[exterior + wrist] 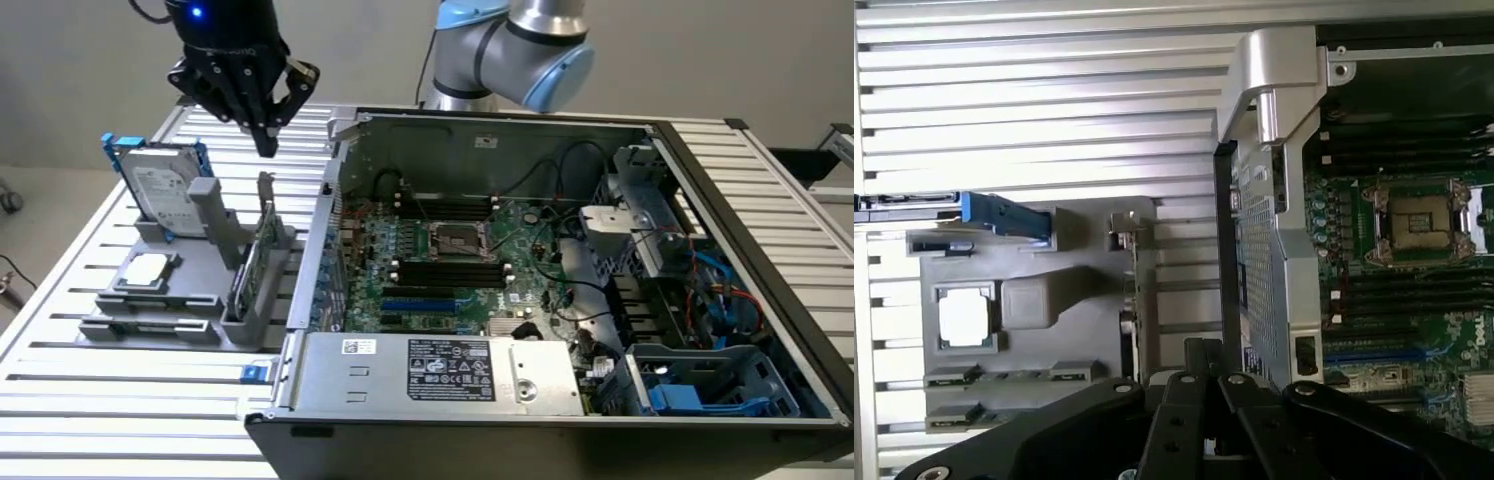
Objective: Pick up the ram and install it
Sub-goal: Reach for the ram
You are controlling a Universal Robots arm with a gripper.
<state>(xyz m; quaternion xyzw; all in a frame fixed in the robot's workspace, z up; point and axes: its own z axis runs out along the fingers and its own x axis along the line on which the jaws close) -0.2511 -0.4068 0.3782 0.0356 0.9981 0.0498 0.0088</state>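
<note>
Some open air separates closed fingers [267, 142] from the upright ram [267, 245].

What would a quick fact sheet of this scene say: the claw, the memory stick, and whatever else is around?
Claw: gripper, shut, holding nothing, in the air above the grey holder
Memory stick: ram, green, standing on edge in the grey holder, not picked up
Also in holder: hard drive in a blue frame; square silver processor chip
Computer case: open, motherboard exposed with black memory slots
Surface: slatted metal table
</note>
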